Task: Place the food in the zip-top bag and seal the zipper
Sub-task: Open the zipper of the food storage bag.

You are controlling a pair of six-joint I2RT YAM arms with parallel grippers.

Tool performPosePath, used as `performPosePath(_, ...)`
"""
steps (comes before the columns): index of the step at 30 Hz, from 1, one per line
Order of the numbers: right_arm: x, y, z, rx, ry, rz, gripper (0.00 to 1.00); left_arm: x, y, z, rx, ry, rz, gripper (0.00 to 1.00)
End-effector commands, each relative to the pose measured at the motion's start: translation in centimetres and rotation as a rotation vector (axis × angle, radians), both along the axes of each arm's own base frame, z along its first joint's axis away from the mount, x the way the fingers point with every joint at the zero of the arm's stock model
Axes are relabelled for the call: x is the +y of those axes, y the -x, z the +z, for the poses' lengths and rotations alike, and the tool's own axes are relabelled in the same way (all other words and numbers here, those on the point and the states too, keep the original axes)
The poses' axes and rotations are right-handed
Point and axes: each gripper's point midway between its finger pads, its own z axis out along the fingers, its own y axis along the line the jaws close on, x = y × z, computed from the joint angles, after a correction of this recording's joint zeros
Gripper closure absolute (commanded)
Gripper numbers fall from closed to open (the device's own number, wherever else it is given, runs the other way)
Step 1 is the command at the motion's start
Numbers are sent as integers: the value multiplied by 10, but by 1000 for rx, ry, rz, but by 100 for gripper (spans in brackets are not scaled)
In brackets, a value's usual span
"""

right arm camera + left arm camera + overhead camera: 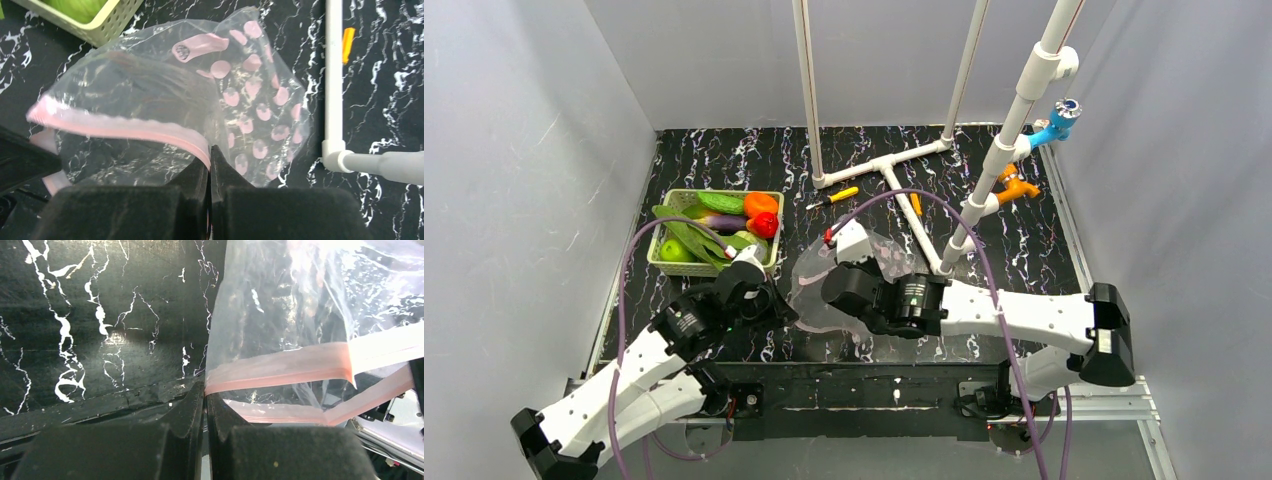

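Observation:
The clear zip-top bag (809,300) with pink dots lies between my two grippers; nothing shows inside it. My left gripper (786,312) is shut on the left end of the pink zipper (280,365), as the left wrist view (205,390) shows. My right gripper (824,286) is shut on the other lip of the zipper (125,127), as the right wrist view (210,157) shows. The bag's mouth gapes between the two lips. The food is in the pale green basket (664,268): green apple (674,250), tomato (766,224), cucumber (721,200) and leafy pieces.
A white pipe frame (894,160) stands behind the bag, and its foot lies right of the bag (331,90). A yellow screwdriver (836,196) and an orange marker (915,203) lie near it. Orange (1016,186) and blue (1056,122) fittings hang on the slanted pipe.

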Motion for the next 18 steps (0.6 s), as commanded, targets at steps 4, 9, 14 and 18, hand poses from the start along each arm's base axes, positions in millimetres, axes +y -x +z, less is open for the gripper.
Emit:
performPosePath(4,-26,-11,31,-100,-3,-50,99,15,4,8,-21,-56,-3,100)
performPosePath(9,-11,-3,26,-58,-18,35,99,-7,-1,22,-34,10,-60,84)
performPosePath(14,-3,0,16,-19,5,40,99,-25,-3,52,-75,91,-120,53)
performPosePath(18,-1,-1,12,-26,22,44,99,-22,2,71,-106,110,-148,26)
